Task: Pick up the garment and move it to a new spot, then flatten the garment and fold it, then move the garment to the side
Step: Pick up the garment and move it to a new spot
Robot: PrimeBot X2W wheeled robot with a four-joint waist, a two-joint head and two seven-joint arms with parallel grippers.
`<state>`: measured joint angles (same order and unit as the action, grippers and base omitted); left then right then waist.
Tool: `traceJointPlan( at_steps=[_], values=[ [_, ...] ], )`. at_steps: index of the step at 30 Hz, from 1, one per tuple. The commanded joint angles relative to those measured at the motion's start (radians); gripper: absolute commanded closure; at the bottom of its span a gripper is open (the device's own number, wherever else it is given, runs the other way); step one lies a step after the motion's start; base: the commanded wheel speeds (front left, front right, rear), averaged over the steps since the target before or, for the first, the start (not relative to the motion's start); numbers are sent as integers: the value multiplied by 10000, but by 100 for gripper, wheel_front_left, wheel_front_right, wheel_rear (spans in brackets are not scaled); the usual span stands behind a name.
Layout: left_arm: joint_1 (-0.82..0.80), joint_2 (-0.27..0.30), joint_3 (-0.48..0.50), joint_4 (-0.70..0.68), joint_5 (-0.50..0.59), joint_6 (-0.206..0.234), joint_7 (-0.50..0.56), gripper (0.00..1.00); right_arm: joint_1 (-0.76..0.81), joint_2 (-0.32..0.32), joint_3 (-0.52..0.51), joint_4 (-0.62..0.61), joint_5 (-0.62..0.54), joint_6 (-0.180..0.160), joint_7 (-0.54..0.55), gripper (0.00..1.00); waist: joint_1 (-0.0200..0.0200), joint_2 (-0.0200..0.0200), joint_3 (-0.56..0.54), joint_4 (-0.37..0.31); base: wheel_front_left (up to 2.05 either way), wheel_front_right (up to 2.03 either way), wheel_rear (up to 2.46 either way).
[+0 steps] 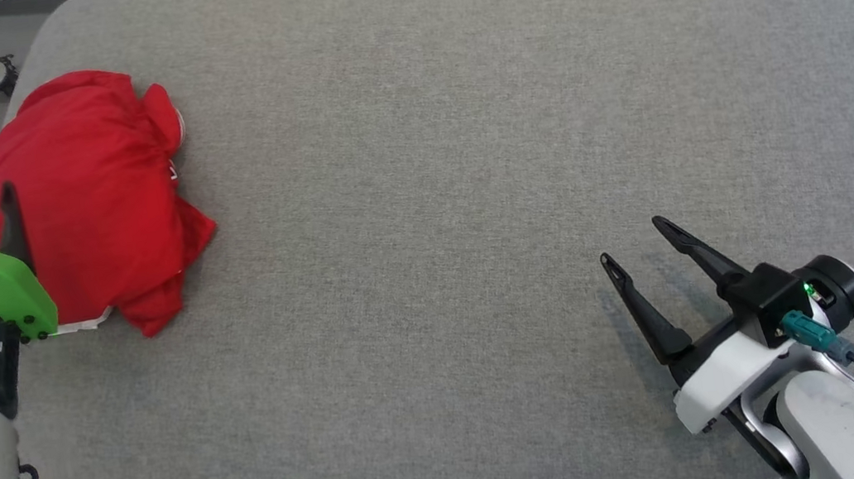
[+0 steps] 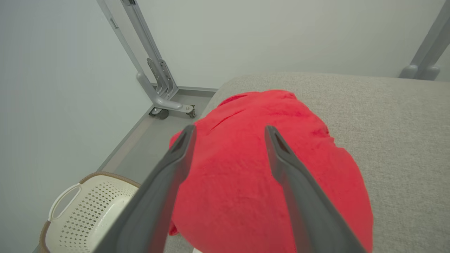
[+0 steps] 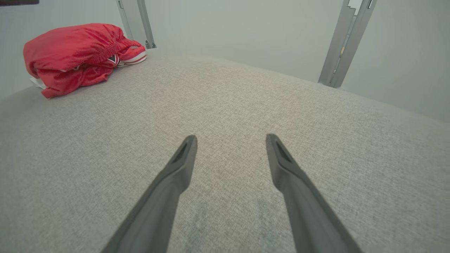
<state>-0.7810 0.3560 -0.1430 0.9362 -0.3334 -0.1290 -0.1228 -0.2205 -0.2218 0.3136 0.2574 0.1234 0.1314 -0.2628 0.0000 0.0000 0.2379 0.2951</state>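
Basket (image 2: 88,211) beside garment (image 2: 239,182), left wrist view

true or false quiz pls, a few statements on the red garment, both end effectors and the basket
1. The red garment lies near a far corner of the grey cushion, on the robot's left. True.
2. The right end effector is shut on the garment. False: it is open over bare cushion, well apart from the garment.
3. The left end effector is open, its fingers pointing at the garment. True.
4. The garment is spread flat. False: it sits in a bunched heap.
5. The white basket stands on the cushion. False: it stands on the floor beside the cushion.
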Motion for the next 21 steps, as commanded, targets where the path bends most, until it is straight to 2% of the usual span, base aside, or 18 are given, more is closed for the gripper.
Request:
traceJointPlan(
  at_steps=[1,5,10,18,19,20,21],
  values=[
    [-231,136,-127,76,-299,-11,198,0,-165,-67,-7,-53,68,-13,-29,0,0,0,517,-497,0,0,0],
    [-651,474,-724,406,-1258,-13,1108,0,-359,-178,5,-165,75,-13,-29,0,0,0,894,-833,0,0,0],
    [-967,748,-1016,938,-2071,-14,1844,0,-559,-267,30,-266,105,-13,-29,0,0,0,1271,-1168,0,0,0],
    [-1216,581,-1060,2016,-2404,-4,2048,0,-569,-310,-118,-332,116,-13,-29,0,0,0,1481,-1343,0,0,0],
    [-1263,549,-1071,2125,-2397,12,1992,20,-572,-309,-144,-337,116,-13,-29,0,0,0,1497,-1336,0,0,0],
    [-1312,520,-1104,2197,-2370,39,1934,100,-577,-306,-169,-338,105,-13,-29,0,0,0,1507,-1323,0,0,0],
    [-1349,516,-1137,2267,-2333,47,1877,100,-583,-297,-190,-334,93,-13,-29,0,0,0,1513,-1304,0,0,0]
  ],
)
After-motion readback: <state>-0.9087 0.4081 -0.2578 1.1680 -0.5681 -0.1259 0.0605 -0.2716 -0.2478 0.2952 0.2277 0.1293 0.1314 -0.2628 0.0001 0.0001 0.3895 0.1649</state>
